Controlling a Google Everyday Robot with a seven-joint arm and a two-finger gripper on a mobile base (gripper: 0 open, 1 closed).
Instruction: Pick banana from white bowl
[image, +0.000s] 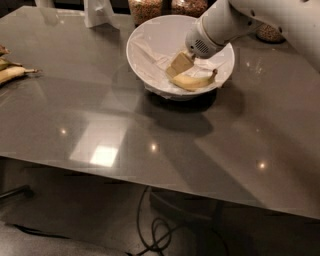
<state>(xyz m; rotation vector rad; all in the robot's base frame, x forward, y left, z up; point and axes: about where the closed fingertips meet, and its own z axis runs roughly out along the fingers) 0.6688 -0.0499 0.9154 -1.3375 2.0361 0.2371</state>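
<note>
The white bowl stands at the back middle of the grey table, lined with crumpled white paper. The small yellow banana lies in the bowl's front right part, its dark stem tip pointing right. My gripper reaches down into the bowl from the upper right. Its tan tip is at the banana's left end, and I cannot tell whether it touches the banana. The white wrist hides the bowl's back right rim.
A bunch of darker bananas lies at the table's left edge. Glass jars of grains and a white stand line the back edge. Cables lie on the floor below the table's front edge.
</note>
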